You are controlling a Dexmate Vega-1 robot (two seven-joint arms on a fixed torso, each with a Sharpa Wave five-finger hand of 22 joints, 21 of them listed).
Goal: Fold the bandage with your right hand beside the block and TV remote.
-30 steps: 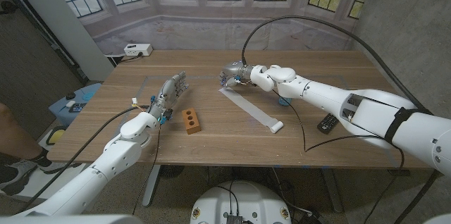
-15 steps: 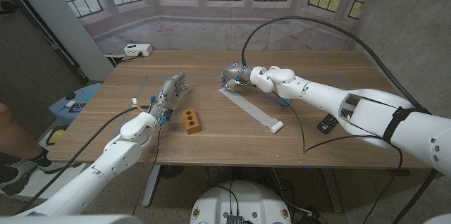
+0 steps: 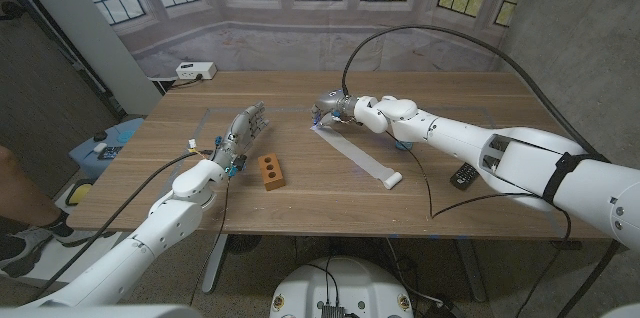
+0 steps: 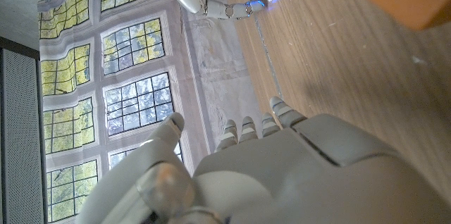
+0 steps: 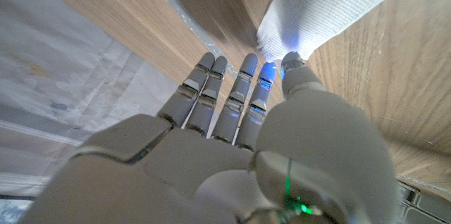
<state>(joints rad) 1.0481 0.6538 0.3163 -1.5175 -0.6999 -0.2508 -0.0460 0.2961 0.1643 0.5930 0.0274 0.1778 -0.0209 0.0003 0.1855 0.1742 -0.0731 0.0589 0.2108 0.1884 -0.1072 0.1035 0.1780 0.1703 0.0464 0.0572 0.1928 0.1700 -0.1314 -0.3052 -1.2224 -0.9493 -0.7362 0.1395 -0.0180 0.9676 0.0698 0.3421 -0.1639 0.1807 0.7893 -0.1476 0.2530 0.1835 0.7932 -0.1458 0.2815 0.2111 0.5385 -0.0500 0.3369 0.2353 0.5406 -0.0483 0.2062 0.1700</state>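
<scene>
A white bandage [image 3: 355,153] lies unrolled as a long strip on the wooden table [image 3: 300,198], running from the middle toward the right front, with a small roll at its near end. My right hand [image 3: 338,108] is down at the strip's far end. In the right wrist view the fingertips [image 5: 262,69] and thumb meet the end of the bandage [image 5: 331,5]; a grip is not plain. An orange block [image 3: 270,169] sits left of the strip. The black TV remote [image 3: 463,174] lies at the right. My left hand [image 3: 243,130] stands behind the block, fingers apart, holding nothing.
A white box [image 3: 195,71] sits at the table's far left corner. A small blue thing [image 3: 402,142] shows under my right forearm. A black cable [image 3: 430,193] loops from the right arm across the table's right part.
My right hand has sunk slightly onto the bandage's far end. The left hand, block and remote are where they were.
</scene>
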